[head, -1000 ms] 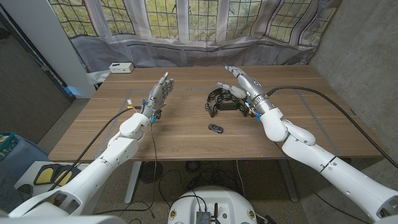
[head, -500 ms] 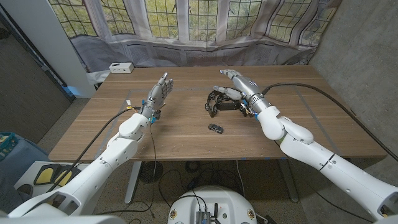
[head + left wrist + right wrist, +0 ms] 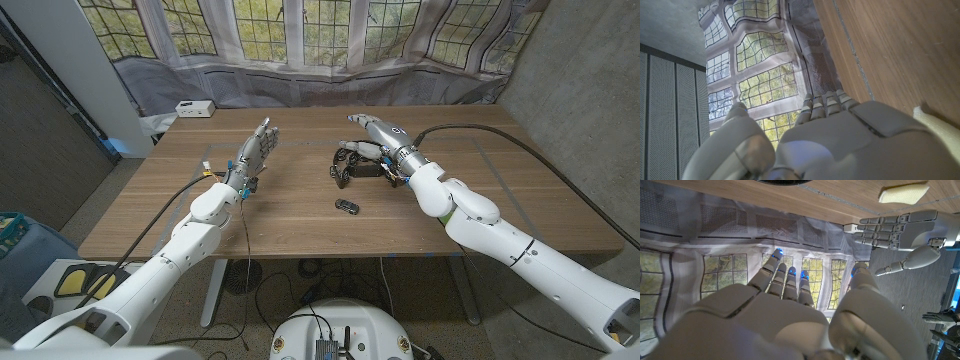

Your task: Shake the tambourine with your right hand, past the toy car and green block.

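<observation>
since a second ago the right hand (image 3: 378, 135) has swung further over the far side of the tambourine (image 3: 357, 163) and its fingers reach out past it toward the far edge; the tambourine itself has not left its spot. it lies flat on the wooden table (image 3: 500, 190) a little right of the middle, with the right hand above and just beside its far rim. that hand is spread, fingers straight and apart, and has hold of nothing; whether it touches the rim i cannot tell. judging by this, the hand is lining up for a grasp from above rather than closing.

the toy car (image 3: 347, 206) sits nearer the robot, close in front of the tambourine but apart from it, and it lies to the left of the right arm and wrist, not under them. i can't make out a green block.

the left hand (image 3: 256, 152) stands upright on the left side, fingers apart, empty, well clear. a small white box (image 3: 194, 108) sits at the far left corner.
</observation>
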You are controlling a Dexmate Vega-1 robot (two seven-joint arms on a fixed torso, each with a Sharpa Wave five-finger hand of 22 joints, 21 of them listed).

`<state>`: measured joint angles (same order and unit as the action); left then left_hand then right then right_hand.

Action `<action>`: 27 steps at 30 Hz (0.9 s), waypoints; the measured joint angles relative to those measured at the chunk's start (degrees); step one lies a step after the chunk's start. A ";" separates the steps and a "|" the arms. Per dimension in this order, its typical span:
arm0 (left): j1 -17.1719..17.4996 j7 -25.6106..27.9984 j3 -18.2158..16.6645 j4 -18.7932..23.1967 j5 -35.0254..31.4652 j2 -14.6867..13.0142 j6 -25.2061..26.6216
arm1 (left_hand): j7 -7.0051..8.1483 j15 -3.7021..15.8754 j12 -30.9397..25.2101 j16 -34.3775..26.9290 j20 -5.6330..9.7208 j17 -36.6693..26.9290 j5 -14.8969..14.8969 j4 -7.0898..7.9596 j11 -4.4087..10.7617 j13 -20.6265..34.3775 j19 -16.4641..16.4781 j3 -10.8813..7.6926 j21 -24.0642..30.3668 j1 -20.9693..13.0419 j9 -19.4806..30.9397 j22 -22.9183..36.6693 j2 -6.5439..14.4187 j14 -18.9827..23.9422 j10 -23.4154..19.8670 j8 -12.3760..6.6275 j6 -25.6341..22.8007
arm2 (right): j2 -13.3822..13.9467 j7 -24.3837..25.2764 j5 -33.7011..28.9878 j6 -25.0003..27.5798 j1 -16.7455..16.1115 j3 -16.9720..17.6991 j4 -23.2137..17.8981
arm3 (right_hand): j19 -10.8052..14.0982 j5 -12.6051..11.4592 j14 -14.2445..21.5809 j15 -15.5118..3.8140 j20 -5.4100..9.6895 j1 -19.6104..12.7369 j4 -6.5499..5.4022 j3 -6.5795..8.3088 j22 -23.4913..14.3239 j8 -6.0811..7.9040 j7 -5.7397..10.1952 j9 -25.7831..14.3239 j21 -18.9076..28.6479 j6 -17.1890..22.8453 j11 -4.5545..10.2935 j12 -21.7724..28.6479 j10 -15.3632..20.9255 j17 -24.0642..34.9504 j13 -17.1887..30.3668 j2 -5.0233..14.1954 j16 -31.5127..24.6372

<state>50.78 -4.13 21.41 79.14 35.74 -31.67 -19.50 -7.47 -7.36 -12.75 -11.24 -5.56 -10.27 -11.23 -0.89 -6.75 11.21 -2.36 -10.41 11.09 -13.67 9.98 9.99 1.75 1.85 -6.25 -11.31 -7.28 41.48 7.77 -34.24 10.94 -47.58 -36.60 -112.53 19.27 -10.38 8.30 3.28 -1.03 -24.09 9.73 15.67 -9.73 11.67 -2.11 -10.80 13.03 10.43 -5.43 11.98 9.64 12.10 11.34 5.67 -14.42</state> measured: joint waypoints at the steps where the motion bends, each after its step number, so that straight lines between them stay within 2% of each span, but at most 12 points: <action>1: 0.00 -0.03 0.00 0.00 0.02 0.00 -0.02 | 0.00 0.00 0.00 0.00 0.00 0.00 0.00 0.00 0.00 0.00 0.00 0.00 0.00 0.00 0.00 0.00 0.00 0.00 0.00 0.00 0.00 | 0.02 -1.33 -0.33 1.28 0.24 -0.21 -0.18 | 0.20 0.00 0.17 -0.17 -0.20 -0.24 0.07 0.07 0.00 0.00 0.00 0.00 0.00 0.00 0.00 0.00 0.00 -0.05 0.00 0.18 0.00; 9: -0.01 -0.20 -0.02 0.00 0.13 -0.08 -0.27 | 0.00 0.12 0.00 0.00 0.00 0.00 0.00 -0.18 0.00 0.00 0.00 0.18 0.00 0.00 0.00 0.00 0.00 0.11 0.00 0.00 0.00 | 0.21 -5.96 -1.47 4.36 2.25 -1.79 -1.27 | 1.05 -0.01 0.94 -0.31 -0.43 -2.29 0.70 0.91 0.00 0.00 -0.01 0.00 0.00 0.00 0.31 0.00 0.31 -0.12 0.00 0.03 0.00; 13: 0.01 -0.20 -0.10 0.10 0.19 -0.10 -0.31 | 0.00 0.22 0.00 0.00 0.00 0.00 0.00 -0.25 0.00 0.00 0.00 0.25 0.00 0.00 0.00 0.00 0.00 0.21 0.00 0.00 0.00 | 0.28 -7.72 -2.00 5.59 3.12 -2.41 -1.60 | 2.13 -0.25 1.75 -0.49 -0.71 -5.32 1.02 2.17 0.00 0.22 -0.25 0.00 0.00 1.05 0.70 0.00 0.69 -0.12 -0.01 -0.14 0.00; 16: 0.05 -0.20 -0.11 0.28 0.19 -0.11 -0.31 | 0.00 0.21 0.00 0.23 -0.21 0.00 -0.01 -0.25 0.00 0.00 0.21 0.25 0.00 0.00 0.00 0.00 0.00 0.21 0.00 0.00 0.01 | 0.31 -9.77 -2.53 6.72 3.95 -3.06 -1.86 | 3.56 -0.72 2.69 -1.05 -0.74 -9.42 1.23 4.00 0.00 0.58 -0.57 -0.18 0.00 2.22 1.05 0.35 2.07 -0.16 -0.01 0.03 0.00; 19: 0.06 -0.20 -0.11 0.38 0.19 -0.11 -0.31 | 0.00 0.21 0.00 0.23 -0.21 0.00 -0.01 -0.24 0.00 0.00 0.21 0.26 0.00 0.00 0.00 0.00 0.00 0.21 0.00 0.00 0.01 | 0.31 -10.85 -2.87 7.33 4.49 -3.51 -1.98 | 3.98 -0.89 3.70 -1.45 -0.72 -12.27 1.26 5.06 0.00 1.00 -0.79 -0.28 0.00 3.70 1.51 0.51 3.27 -0.39 0.10 -0.81 0.00; 26: 0.07 -0.02 -0.11 0.53 0.19 -0.11 -0.24 | 0.01 0.21 0.00 0.23 -0.21 0.00 0.07 -0.24 -0.09 0.00 0.21 0.26 0.00 0.00 0.00 0.00 0.00 0.21 -0.09 0.00 -0.63 | 0.34 -12.73 -3.77 8.67 6.00 -4.88 -2.26 | 4.10 -0.63 3.89 -1.64 -0.61 -14.39 1.19 5.46 0.10 1.33 -0.33 -0.55 -0.39 5.03 1.64 0.83 4.50 -0.66 0.27 -2.49 0.24; 27: 0.09 0.01 -0.10 0.63 0.20 -0.06 -0.17 | 0.01 0.21 0.00 0.23 -0.21 0.00 0.23 -0.24 -0.23 0.00 0.21 0.26 0.00 0.00 0.00 0.00 0.00 0.21 -0.23 0.00 -0.63 | 0.35 -14.49 -4.76 9.72 6.29 -5.17 -2.32 | 4.42 -0.63 3.89 -1.64 -0.71 -14.73 1.26 5.53 0.14 1.33 -0.33 -0.55 -0.39 5.03 1.64 0.83 4.50 -0.66 0.27 -2.62 0.24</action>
<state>50.87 -4.12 21.31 79.78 35.94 -31.73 -19.67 -7.47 -7.15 -12.75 -11.01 -5.76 -10.27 -11.00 -1.13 -6.98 11.21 -2.16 -10.15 11.09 -13.66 9.98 9.98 1.74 2.05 -6.48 -11.31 -7.90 41.82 -6.72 -39.00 20.67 -41.30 -41.77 -114.85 23.69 -11.01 12.19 1.64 -1.74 -38.82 10.98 21.20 -9.59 13.00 -2.45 -11.35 12.64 15.46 -3.79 12.81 14.14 11.44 11.61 3.05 -14.18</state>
